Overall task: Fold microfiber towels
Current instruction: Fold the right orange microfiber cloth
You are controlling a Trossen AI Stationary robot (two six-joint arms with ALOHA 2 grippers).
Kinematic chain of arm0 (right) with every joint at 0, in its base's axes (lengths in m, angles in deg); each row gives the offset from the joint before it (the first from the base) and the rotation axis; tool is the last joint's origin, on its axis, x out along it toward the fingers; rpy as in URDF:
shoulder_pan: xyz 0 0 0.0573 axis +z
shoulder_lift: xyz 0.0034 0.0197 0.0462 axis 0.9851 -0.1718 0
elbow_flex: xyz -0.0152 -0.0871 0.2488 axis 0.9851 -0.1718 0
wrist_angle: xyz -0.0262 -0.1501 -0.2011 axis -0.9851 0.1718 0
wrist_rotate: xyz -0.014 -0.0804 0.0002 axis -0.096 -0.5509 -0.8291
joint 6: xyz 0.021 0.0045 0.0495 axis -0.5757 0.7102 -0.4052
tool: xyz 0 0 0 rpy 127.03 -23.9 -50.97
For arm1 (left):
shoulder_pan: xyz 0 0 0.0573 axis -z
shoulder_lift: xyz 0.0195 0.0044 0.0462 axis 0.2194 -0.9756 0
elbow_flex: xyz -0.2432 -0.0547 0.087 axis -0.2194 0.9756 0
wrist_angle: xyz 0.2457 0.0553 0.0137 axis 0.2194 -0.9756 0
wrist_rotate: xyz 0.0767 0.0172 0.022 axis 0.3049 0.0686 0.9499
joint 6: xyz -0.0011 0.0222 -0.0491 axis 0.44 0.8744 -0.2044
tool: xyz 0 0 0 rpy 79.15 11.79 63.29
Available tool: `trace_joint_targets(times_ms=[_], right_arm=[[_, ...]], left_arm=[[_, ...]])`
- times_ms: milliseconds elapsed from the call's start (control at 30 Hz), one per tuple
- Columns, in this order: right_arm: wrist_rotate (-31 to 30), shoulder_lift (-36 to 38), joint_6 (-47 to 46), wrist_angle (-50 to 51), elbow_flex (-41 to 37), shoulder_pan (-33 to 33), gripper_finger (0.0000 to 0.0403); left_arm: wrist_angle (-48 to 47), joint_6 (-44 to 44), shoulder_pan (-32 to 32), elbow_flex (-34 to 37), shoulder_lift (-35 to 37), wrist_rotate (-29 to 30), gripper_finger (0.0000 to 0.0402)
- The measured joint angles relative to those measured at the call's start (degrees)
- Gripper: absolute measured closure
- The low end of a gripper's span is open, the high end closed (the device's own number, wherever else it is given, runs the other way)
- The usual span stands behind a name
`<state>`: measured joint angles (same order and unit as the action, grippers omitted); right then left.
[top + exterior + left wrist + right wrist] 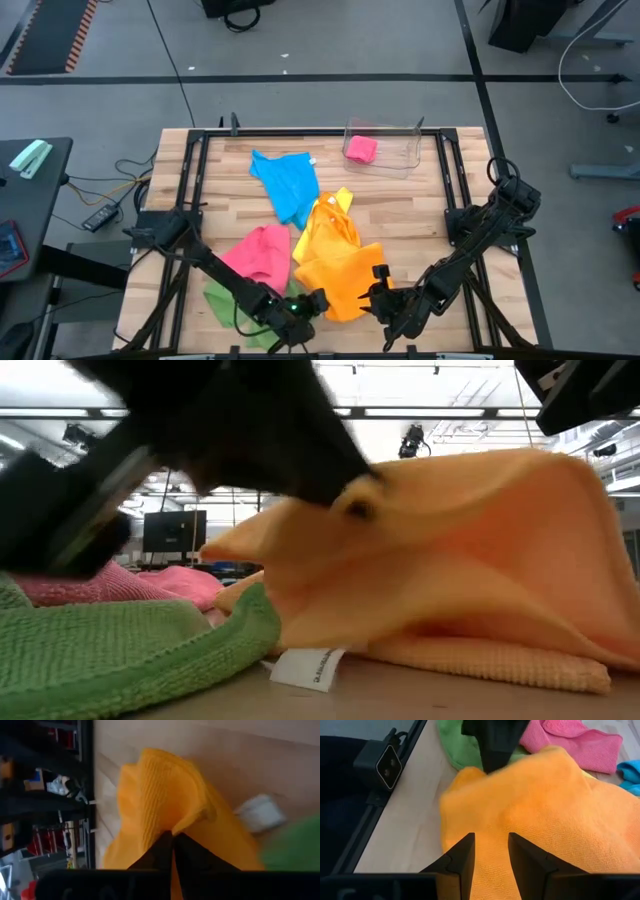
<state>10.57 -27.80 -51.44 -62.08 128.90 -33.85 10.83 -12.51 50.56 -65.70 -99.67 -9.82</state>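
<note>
Left gripper (318, 299): and it's clamped down! Fingers pinched tight on a corner of the orange towel (340, 268) at the near edge of the table (420, 215); the left wrist view shows cloth bunched right at the closed tips.

Why that corner: likely to lift one edge clear of the heap so the towel can be spread or doubled over.

Right gripper (380, 297): sitting over the same towel's near edge on the other side, fingers (462, 857) partly apart with orange cloth showing between them. Whether it actually grips, I cannot tell.

Orange towel: rumpled, near-centre of the table, its raised edge peaked where the left gripper holds it, label tag (306, 666) poking out below.

Green towel (222, 300): half under the left arm, touching the orange one.

Pink towel (262, 253): crumpled just beyond the green.

Yellow towel (338, 201): peeking out from under the orange, far side.

Blue towel (289, 183): farther back, loose.

Clear bin (383, 146): far edge, one folded pink cloth (361, 149) inside, so most of the folding looks yet to do.
</note>
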Motion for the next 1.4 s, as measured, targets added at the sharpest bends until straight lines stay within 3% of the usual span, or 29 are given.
trace_joint_targets(times_ms=[200, 333, 500, 667, 767, 1000, 1200, 1400], right_arm=[[0.04, 0.00, -0.79, 0.31, 0.00, 0.08, 0.0285], [1.73, 0.88, -2.78, 3.49, -0.02, 0.99, 0.0287], [2.16, 2.98, -5.75, 8.78, 0.00, 2.03, 0.0287], [2.10, 3.05, -5.31, 8.60, 0.02, 0.98, 0.0287], [1.02, 2.02, -5.16, 7.99, 0.02, -0.29, 0.0287], [-1.33, -0.16, -6.57, 6.90, 0.02, -3.08, 0.0287], [-1.02, -0.24, -7.88, 6.61, 0.02, -3.67, 0.0287], [3.06, -2.34, -6.61, 3.97, 0.00, -5.70, 0.0287]], left_arm=[[-0.58, 0.60, -3.40, -3.40, 0.48, -6.09, 0.0387], [-0.49, 0.97, -7.53, -3.74, 0.57, -13.74, 0.0369], [-0.75, 3.22, -12.68, -3.70, 0.57, -22.02, 0.0381], [-0.35, 1.48, -17.16, -3.70, 0.59, -32.56, 0.0390], [-0.41, 0.42, -18.65, -3.70, 0.59, -35.86, 0.0371], [-0.35, -1.51, -18.59, -3.70, 0.64, -36.50, 0.0332], [-0.74, -2.80, -17.97, -3.72, 0.70, -36.50, 0.0347], [-1.18, -4.46, -17.77, -3.72, 0.74, -35.30, 0.0360]])
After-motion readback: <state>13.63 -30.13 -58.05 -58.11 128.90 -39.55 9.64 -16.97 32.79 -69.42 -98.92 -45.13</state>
